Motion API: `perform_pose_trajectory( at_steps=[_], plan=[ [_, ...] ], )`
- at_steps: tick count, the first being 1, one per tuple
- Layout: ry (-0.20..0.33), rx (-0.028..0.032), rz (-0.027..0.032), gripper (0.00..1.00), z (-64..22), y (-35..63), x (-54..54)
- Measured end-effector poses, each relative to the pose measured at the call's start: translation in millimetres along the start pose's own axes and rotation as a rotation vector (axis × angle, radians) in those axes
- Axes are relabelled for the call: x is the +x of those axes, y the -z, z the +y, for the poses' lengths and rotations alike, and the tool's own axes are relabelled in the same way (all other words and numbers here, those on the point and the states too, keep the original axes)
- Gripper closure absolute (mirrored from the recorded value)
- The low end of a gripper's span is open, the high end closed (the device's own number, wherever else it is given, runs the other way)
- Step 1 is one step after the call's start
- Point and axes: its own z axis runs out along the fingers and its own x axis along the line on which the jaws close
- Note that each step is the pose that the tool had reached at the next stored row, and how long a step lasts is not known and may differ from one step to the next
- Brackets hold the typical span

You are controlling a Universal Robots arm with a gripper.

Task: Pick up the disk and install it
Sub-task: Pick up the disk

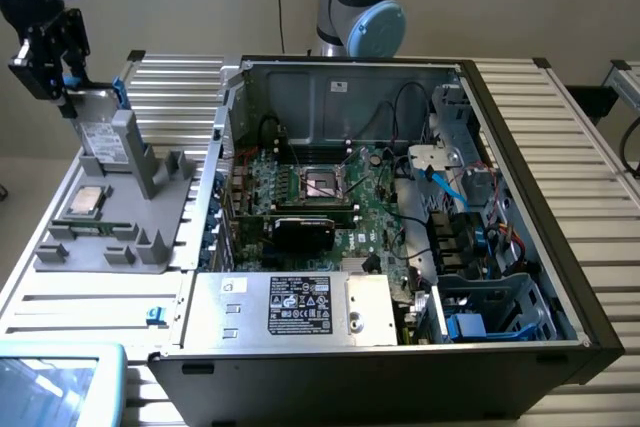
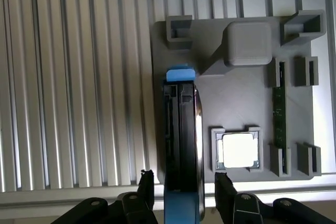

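Note:
The disk (image 1: 105, 137) stands on edge in a slot of the grey holder tray (image 1: 140, 247) at the exterior view's left, its white label facing out and blue rails along its sides. My gripper (image 1: 62, 85) hangs at the disk's upper end. In the wrist view the disk (image 2: 181, 129) runs edge-on between my fingertips (image 2: 146, 182), with its blue tab (image 2: 179, 73) at the far end. My gripper (image 2: 184, 184) is open, straddling the disk with a narrow gap on each side.
The grey tray also carries a square silver CPU chip (image 2: 239, 150) and a green memory stick (image 2: 279, 116). The open computer case (image 1: 400, 217) lies to the exterior view's right, with motherboard, silver power supply (image 1: 300, 305) and a drive cage (image 1: 490, 312). Slatted aluminium table (image 1: 570, 147) surrounds it.

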Motion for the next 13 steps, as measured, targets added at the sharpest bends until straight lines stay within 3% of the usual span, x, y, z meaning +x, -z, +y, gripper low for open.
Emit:
perform_pose_trajectory(
  at_steps=[13],
  plan=[
    [-0.005, -0.0002, -0.0009, 0.42, -0.2, -1.6, 0.2]
  ],
)
